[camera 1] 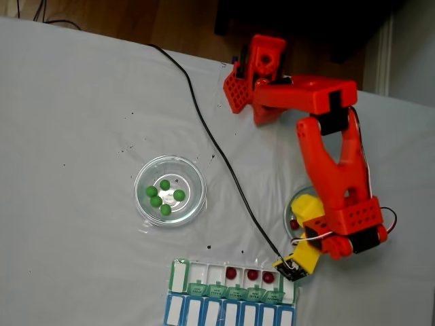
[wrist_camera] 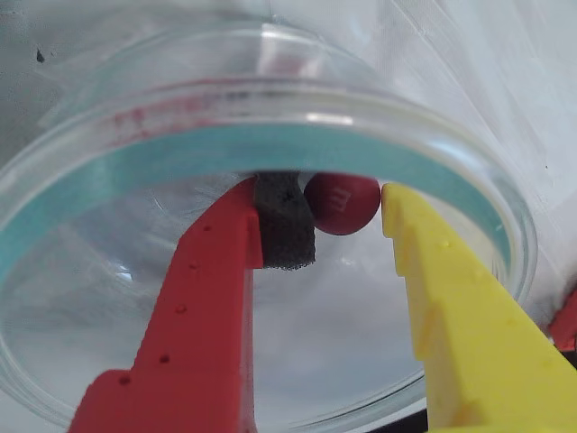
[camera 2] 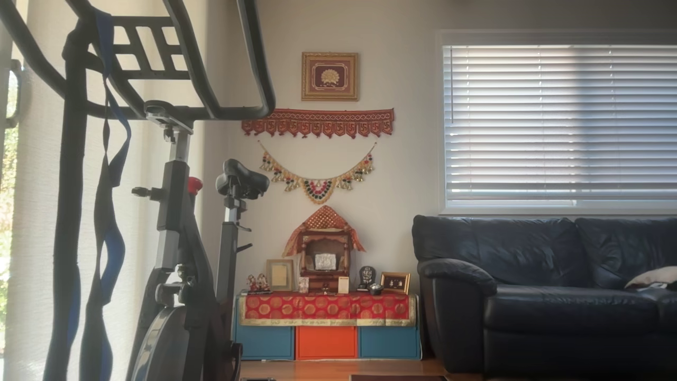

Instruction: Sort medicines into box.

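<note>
From my wrist view the two-finger gripper (wrist_camera: 347, 216), one red finger with a black foam pad and one yellow finger, reaches into a clear round glass dish (wrist_camera: 270, 117). A dark red round pill (wrist_camera: 342, 204) sits between the fingers, touching the foam pad and the yellow finger, so I read the pincer as closing on it.

In the fixed view the orange arm hides most of that dish. Five bright green pills (camera 1: 164, 196) lie in another clear glass dish (camera 1: 144, 175). The flat plastic pill organizer (camera 1: 178, 275) is cut off at the bottom edge; three dark red pills (camera 1: 251, 275) rest in neighbouring compartments.
</note>
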Available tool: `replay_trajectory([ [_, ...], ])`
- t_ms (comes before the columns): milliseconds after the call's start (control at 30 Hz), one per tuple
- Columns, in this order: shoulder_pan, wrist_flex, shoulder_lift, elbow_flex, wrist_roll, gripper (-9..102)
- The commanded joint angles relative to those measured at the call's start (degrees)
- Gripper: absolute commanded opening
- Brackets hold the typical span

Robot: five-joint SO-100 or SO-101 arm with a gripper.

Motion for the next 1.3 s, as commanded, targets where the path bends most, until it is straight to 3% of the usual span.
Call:
replay_trajectory([
  [0,0.7,-0.5,3.0,-3.7,-0.7,15],
  [1267,-0.7,-2.0,6.4,1.2,-0.2,9],
])
